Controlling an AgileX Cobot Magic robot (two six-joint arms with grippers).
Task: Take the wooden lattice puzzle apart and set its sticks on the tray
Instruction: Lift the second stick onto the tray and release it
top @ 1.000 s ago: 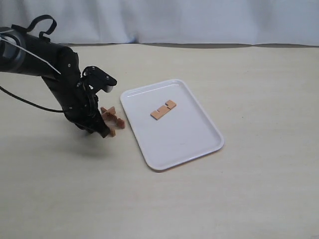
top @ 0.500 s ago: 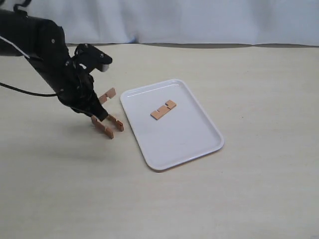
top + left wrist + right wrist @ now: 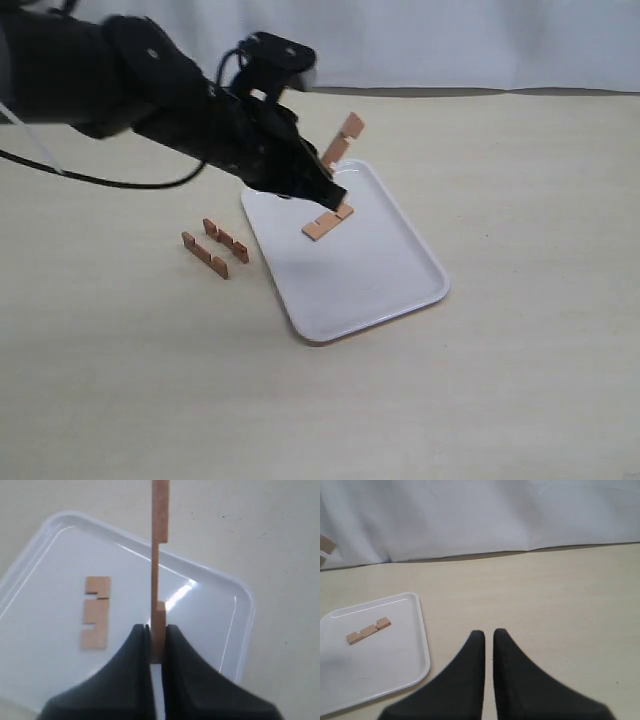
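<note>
a: what does the outside camera catch?

b: my left gripper (image 3: 333,196) hangs over the far part of the tray (image 3: 370,285), clamped on one end of the held stick (image 3: 343,138). that stick slants up out of my jaws, and its free end reaches past the tray's far rim. a second stick (image 3: 328,221) lies flat inside the tray, just beside my fingertips. a third stick (image 3: 204,254) and a fourth stick (image 3: 228,240) stand on edge on the table (image 3: 500,390), off the tray's left rim. they are near the tray but not touching it, with a gap between the two.

a: and your left wrist?

b: my left gripper (image 3: 156,632) presses both faces of the held stick (image 3: 160,510), which i see edge-on. it runs from my jaws across the tray (image 3: 215,615) and out beyond the rim. the second stick (image 3: 96,612) lies flat on the tray floor with its notches showing, apart from the one i grip.

a: your right wrist?

b: my right gripper (image 3: 488,636) has its fingers drawn together with only a slit between them, holding nothing. it sits over bare table (image 3: 560,595), well off the tray (image 3: 417,645). the second stick (image 3: 368,630) shows inside that tray.
</note>
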